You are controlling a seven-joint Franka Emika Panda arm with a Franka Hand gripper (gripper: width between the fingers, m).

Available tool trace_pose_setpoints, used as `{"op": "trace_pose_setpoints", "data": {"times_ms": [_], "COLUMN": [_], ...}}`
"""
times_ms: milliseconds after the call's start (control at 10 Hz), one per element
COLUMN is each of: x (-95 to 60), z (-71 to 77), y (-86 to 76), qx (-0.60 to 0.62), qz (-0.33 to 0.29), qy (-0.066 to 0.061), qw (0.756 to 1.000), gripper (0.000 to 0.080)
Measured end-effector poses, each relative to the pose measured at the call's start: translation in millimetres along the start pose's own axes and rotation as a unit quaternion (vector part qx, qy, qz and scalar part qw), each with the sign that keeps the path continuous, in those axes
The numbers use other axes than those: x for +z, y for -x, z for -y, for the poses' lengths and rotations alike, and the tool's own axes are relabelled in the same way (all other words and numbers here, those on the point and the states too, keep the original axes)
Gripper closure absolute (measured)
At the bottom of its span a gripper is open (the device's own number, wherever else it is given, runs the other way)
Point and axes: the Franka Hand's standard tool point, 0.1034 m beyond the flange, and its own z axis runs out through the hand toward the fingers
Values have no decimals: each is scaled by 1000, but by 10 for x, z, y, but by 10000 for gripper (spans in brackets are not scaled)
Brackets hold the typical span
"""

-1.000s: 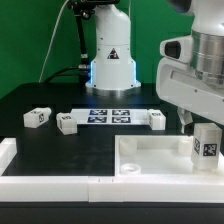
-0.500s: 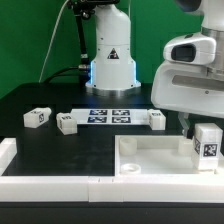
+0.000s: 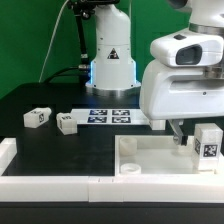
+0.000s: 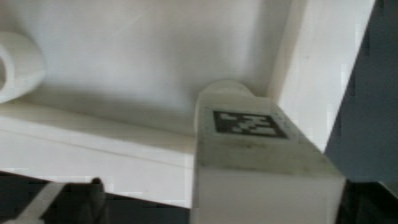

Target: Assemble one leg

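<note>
The leg [image 3: 207, 141] is seen upright at the lower right of the exterior frame. It stands inside the white tray-like part [image 3: 150, 168], close to that part's right-hand end, and its black-and-white tag is turned toward the camera. Whether it is seated in a corner socket cannot be told.

The gripper [image 3: 179, 134] is held just beside the leg, on the exterior view's left of it. It hangs under the large white hand of the arm, which fills the upper right of the frame. Only a short dark stretch of finger is shown below the hand, but the jaws are spread. No grasp on the leg can be made out.

In the wrist view the leg [image 4: 249, 150] is shown large and close, with its tag on a side face. It is set against a raised wall of the tray-like part [image 4: 160, 60], and part of a round socket [image 4: 15, 70] is caught at the frame's edge.

On the black table [image 3: 60, 150], one further leg [image 3: 36, 117] and another leg [image 3: 66, 123] lie at the left of the exterior frame, near each other. The marker board [image 3: 108, 115] is laid flat just beside the second of them, in front of the robot base [image 3: 110, 55].
</note>
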Motion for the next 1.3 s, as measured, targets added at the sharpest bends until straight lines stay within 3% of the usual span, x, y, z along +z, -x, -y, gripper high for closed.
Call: {"op": "trace_pose_setpoints", "data": {"times_ms": [100, 300, 400, 500, 700, 900, 1100, 1300], "x": [2, 8, 11, 16, 22, 35, 36, 39], "z": [4, 1, 5, 2, 7, -2, -13, -25], "y": [0, 3, 4, 6, 8, 4, 2, 9], "qx": [0, 0, 9, 18, 43, 167, 270, 382], "qz": [0, 0, 1, 1, 1, 2, 3, 3], "qy": [0, 0, 0, 0, -2, -1, -4, -7], "qw": [1000, 1000, 1000, 1000, 999, 986, 963, 924], "gripper": [150, 411, 411, 509, 509, 509, 509, 509]}}
